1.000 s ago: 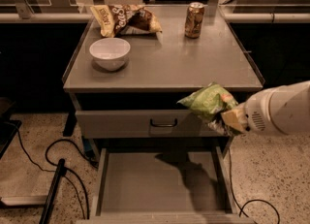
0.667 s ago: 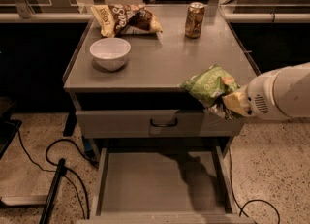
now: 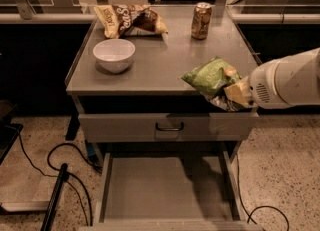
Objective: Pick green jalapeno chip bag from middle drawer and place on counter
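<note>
While your gripper (image 3: 234,95) hung at the front right corner of the counter (image 3: 165,60), the green chip bag (image 3: 210,75) was pinched in it. The fingers were closed on the bag's lower right end, though the crumpled foil hid most of them. The bag jutted up and to the left from the gripper, out over the counter's front edge. From this angle you could not tell whether it touched the top. The white arm (image 3: 290,77) reached in from the right, behind the gripper.

Below the gripper and a little left of it sat a shut drawer (image 3: 130,126) with a black handle. Lower still, the open drawer (image 3: 165,185) stood pulled out toward you, its flat floor partly in shadow. Well to the gripper's left on the counter sat a white bowl (image 3: 114,55). Beyond the gripper, at the far edge, a can (image 3: 201,20) stood upright, and left of the can lay a brown chip bag (image 3: 131,20). A black cable (image 3: 55,155) trailed over the speckled floor, far down to the left.
</note>
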`<state>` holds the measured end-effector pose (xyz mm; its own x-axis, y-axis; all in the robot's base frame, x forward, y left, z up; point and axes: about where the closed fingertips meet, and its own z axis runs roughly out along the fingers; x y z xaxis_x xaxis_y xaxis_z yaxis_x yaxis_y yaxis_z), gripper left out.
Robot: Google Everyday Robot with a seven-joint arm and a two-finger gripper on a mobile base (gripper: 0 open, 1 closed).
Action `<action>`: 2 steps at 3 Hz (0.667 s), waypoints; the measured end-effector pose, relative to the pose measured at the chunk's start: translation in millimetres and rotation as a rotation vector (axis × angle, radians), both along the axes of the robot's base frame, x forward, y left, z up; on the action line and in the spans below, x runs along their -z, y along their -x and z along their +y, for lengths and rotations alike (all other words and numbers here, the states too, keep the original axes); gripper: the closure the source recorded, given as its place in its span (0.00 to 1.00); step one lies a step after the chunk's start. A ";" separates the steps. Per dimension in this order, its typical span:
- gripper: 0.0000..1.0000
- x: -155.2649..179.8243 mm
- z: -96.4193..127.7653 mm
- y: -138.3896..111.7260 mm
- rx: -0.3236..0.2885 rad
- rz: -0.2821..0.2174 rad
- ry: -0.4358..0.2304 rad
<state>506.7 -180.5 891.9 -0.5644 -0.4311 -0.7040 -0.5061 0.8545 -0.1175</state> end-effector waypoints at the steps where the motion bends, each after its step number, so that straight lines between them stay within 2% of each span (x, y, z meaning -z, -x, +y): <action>1: 1.00 -3.5 8.7 -44.9 -0.022 -0.005 -0.019; 2: 1.00 1.5 25.2 -84.7 -0.060 0.007 -0.025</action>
